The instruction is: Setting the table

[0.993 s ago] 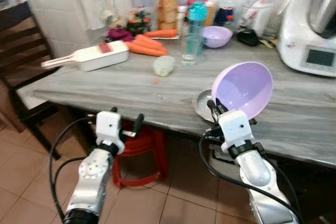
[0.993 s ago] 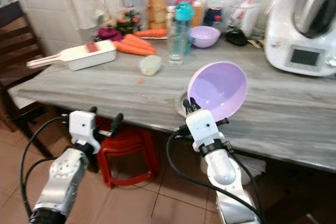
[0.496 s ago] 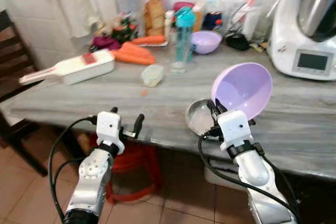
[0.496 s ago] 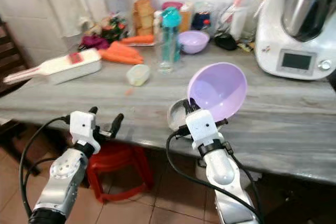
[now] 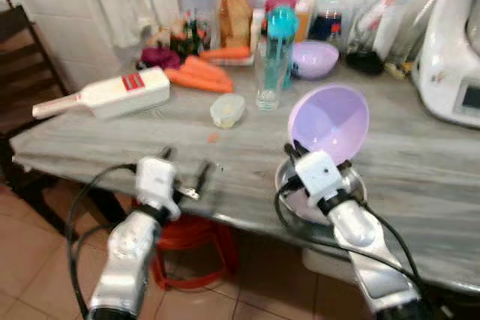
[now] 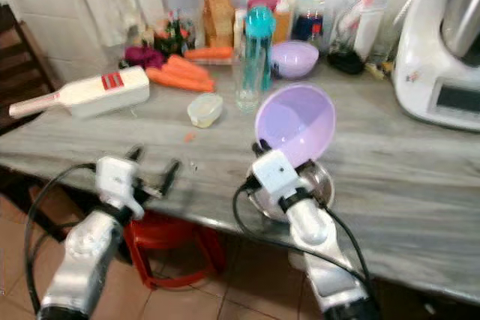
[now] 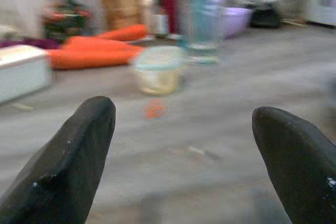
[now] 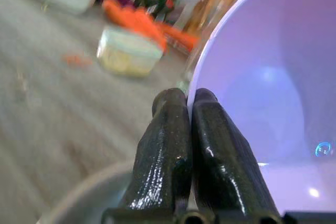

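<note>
one purple bowl (image 5: 328, 118) is staying pinched by its rim in my right gripper (image 5: 294, 152), now hanging over the metal dish (image 6: 319, 179) near the table's (image 5: 420, 162) front edge as i'm closing in; left gripper (image 5: 184, 172) is idling wide open, empty.

arms silver | wrist blocks white | fingers (image 7: 68, 166) black | cables black

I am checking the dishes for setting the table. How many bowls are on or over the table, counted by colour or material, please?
Purple plastic bowls: 2, one held tilted by the right gripper at its rim, one at the back of the table.
Metal bowls: 1, at the table's front edge under the held bowl.
Total: 3 bowls.
</note>
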`<state>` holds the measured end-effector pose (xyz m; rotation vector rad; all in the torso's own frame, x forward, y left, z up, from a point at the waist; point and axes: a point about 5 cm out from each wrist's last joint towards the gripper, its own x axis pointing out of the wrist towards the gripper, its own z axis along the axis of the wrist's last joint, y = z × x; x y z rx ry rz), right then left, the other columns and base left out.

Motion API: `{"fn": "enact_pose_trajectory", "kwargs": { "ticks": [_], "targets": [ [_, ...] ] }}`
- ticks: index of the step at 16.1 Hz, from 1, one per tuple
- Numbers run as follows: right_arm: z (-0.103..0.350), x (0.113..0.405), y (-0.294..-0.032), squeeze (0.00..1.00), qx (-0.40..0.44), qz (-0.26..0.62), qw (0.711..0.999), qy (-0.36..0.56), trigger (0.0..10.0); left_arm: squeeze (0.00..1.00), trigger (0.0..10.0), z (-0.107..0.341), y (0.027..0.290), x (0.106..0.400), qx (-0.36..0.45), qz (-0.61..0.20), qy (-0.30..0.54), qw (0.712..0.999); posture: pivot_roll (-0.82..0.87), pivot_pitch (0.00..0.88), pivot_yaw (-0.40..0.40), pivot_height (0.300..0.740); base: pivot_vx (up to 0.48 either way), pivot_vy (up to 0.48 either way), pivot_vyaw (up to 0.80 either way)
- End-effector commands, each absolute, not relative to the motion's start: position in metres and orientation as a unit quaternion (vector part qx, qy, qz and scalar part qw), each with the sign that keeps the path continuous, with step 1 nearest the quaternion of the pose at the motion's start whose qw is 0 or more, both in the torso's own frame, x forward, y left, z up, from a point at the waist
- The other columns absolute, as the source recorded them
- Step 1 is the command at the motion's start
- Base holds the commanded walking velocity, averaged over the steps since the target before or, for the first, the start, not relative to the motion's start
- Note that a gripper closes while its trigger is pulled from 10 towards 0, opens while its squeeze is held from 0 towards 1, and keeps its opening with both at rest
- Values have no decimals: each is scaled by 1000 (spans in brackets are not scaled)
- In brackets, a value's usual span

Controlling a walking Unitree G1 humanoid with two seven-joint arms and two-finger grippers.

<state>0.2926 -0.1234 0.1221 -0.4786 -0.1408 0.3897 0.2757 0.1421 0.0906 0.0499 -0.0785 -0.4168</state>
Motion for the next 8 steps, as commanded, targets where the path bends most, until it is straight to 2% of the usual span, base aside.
{"fn": "enact_pose_trajectory", "kwargs": {
  "ticks": [1,5,8],
  "targets": [
    [127,298,-117,0,-240,210,945,-76,10000,0,10000,88,151,269,39,-217,-29,975,40,0,19,740,0,0,0],
    [127,315,-109,0,-251,260,931,-52,10000,0,10000,79,150,247,49,-277,-15,959,49,0,10,740,0,0,0],
    [128,330,-101,0,-250,302,920,-29,10000,0,10000,76,149,239,53,-293,-7,955,51,0,1,740,0,0,0]
  ]
}}
